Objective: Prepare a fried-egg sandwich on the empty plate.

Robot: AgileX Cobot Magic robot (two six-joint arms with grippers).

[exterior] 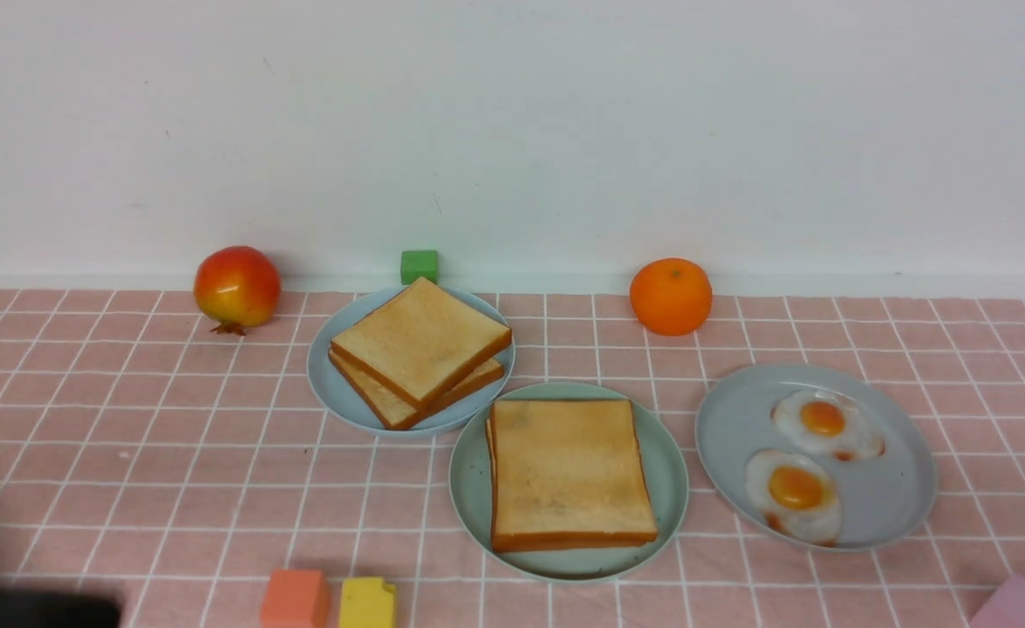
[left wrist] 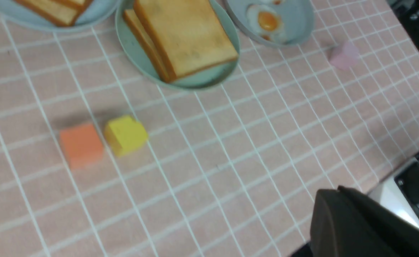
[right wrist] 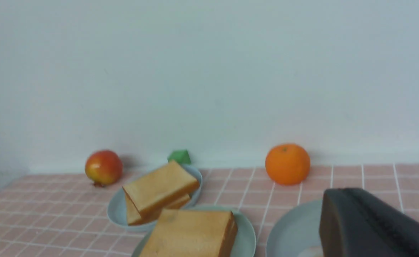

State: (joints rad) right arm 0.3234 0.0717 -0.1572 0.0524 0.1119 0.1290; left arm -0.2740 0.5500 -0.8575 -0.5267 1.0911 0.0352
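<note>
The mint-green plate [exterior: 673, 475] sits in the middle of the table and carries two square toast slices [exterior: 569, 471] stacked flat. Whether an egg lies between them is hidden. The left wrist view shows the same stack [left wrist: 186, 35] on that plate [left wrist: 134, 53], far from my left gripper [left wrist: 337, 190]. That gripper hangs near the table's front edge, shut and holding nothing. My right gripper [right wrist: 337, 191] is shut too and holds nothing. It hovers in front of the grey-blue egg plate [right wrist: 291, 232]. Only a dark blur of the left arm [exterior: 32, 606] shows in the front view.
A grey-blue plate [exterior: 324, 375] at back left holds two more toast slices [exterior: 420, 344]. Another grey-blue plate [exterior: 891, 488] on the right holds two fried eggs [exterior: 796, 488]. A red fruit [exterior: 236, 286], green block [exterior: 419, 266] and orange [exterior: 670, 296] stand by the wall. Orange [exterior: 294, 599], yellow [exterior: 367, 604] and pink [exterior: 1018, 606] blocks lie in front.
</note>
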